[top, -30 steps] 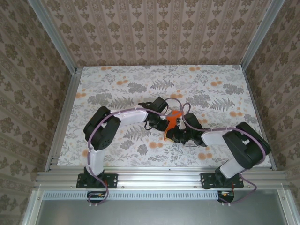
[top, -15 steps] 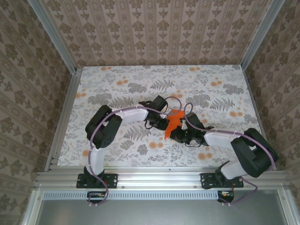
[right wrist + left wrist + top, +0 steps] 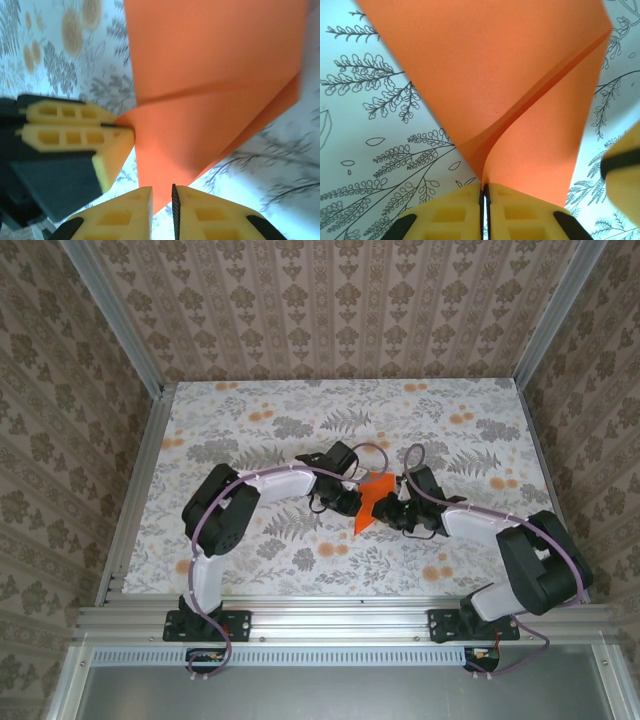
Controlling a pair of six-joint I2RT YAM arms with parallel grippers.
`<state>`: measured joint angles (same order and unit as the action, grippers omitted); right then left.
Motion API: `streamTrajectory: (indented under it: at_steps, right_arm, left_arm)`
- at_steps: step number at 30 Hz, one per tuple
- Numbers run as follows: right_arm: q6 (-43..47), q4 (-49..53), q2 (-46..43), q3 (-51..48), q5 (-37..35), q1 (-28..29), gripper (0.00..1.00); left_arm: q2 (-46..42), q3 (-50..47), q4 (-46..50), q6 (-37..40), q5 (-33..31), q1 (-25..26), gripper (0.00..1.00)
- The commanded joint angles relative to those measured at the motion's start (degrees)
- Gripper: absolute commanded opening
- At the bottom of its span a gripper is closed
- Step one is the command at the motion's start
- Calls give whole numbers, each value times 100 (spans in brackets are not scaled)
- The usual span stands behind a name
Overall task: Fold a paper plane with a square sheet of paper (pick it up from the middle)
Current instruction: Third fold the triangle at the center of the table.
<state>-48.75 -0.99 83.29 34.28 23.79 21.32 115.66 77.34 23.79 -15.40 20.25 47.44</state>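
Note:
The bright orange sheet of paper [image 3: 372,500], folded into a pointed shape with creased flaps, lies on the table's middle between both arms. My left gripper [image 3: 484,186] is shut on the narrow end of the paper [image 3: 485,75], which fans out wide above the jaws. In the top view the left gripper [image 3: 352,502] is on the paper's left and the right gripper [image 3: 394,510] on its right. My right gripper [image 3: 162,189] has its jaws a little apart, with the lower corner of the paper [image 3: 210,65] in the gap. The left gripper's yellow fingers [image 3: 75,127] pinch the paper's left corner.
The table [image 3: 250,420] has a flower-printed cloth with pale orange blotches [image 3: 436,572]. Patterned walls and aluminium rails [image 3: 135,490] close in the left, right and back. A purple cable loops over each arm near the paper.
My right arm has swung from below the paper up to its right side and its jaws have parted slightly. The paper has turned a little. The left gripper has stayed in place.

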Motion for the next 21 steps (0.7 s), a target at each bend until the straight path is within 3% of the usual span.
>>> streamTrajectory:
  at_steps: [1,8,21]
  right_arm:
    - [504,443,199,479,80,-212,21]
    - [1252,1193,1127,1786,-65,-553,21]
    - [2606,2710,2941,3584,158,-501,17]
  left_arm:
    - [-286,-70,-108,-104,259,-79,14]
    - [-290,-61,-148,-121,405,-94,3]
    - [-213,93,-79,-59,609,-69,0]
